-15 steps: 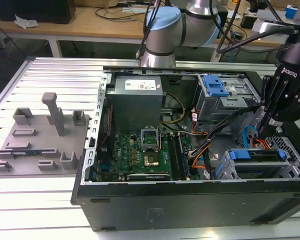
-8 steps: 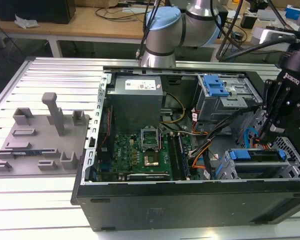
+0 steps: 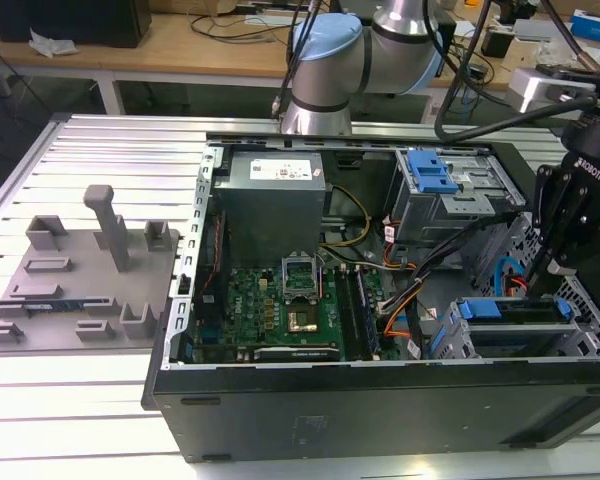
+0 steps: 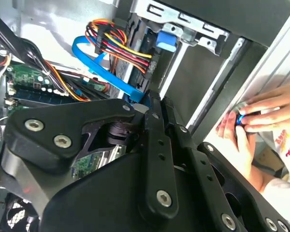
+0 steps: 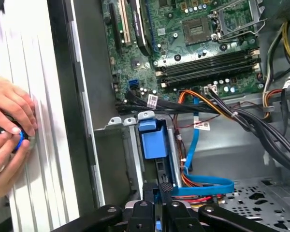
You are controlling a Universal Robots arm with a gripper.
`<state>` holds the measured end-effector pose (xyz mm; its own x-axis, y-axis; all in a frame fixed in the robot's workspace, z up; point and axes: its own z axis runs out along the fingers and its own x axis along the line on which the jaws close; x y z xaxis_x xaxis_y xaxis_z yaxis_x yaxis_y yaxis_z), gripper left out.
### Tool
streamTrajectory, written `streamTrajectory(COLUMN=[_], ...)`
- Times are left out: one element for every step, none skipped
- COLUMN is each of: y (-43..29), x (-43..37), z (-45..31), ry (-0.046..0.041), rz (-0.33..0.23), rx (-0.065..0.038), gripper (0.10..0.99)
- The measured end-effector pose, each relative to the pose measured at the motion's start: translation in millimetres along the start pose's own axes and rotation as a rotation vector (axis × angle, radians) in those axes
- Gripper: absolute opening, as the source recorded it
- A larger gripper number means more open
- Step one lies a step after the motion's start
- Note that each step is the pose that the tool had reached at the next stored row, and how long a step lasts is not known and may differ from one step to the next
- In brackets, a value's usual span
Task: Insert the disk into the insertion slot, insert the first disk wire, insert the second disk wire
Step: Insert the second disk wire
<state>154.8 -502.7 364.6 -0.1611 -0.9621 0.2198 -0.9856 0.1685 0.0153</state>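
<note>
Your gripper (image 3: pixel 552 262) hangs over the drive cage end of the open computer case (image 3: pixel 380 400), at the worktop's (image 3: pixel 100 420) edge on the exterior view's right. The fingers (image 5: pixel 160 193) look nearly closed on the plug end of the second disk wire (image 5: pixel 203 186), though you cannot be sure. The disk (image 3: pixel 510 310) sits in the insertion slot (image 3: pixel 590 335); the first disk wire (image 4: pixel 111 41) bunches close by. Judging from this, a skewed plug could jam or snag those wires. A person's hands (image 5: pixel 9 130) work beside the case.
</note>
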Motion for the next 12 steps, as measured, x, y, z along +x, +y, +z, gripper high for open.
streamTrajectory(y=[0.0, 0.0, 0.0, 0.0, 0.2, 1.1, 3.7, 3.9, 3.9, 3.9, 4.4, 4.9], x=[-0.1, -0.1, -0.1, -0.4, -0.8, -1.3, -2.3, -2.2, -2.2, -2.3, -2.2, -2.1], z=[0.2, 0.3, 0.6, 1.4, 1.9, 2.5, 3.3, 3.4, 3.4, 3.4, 3.6, 3.6], ry=[-0.0032, -0.0057, -0.0095, -0.0212, -0.0248, -0.0268, -0.0273, -0.0270, -0.0269, -0.0271, -0.0362, -0.0790], rz=[-0.008, -0.015, -0.025, -0.048, -0.057, -0.061, -0.067, -0.068, -0.068, -0.068, -0.069, -0.073], rx=[0.002, 0.003, 0.005, 0.008, 0.009, 0.010, 0.011, 0.011, 0.011, 0.011, 0.010, 0.009], gripper=[0.161, 0.161, 0.161, 0.161, 0.161, 0.161, 0.161, 0.161, 0.161, 0.161, 0.161, 0.161])
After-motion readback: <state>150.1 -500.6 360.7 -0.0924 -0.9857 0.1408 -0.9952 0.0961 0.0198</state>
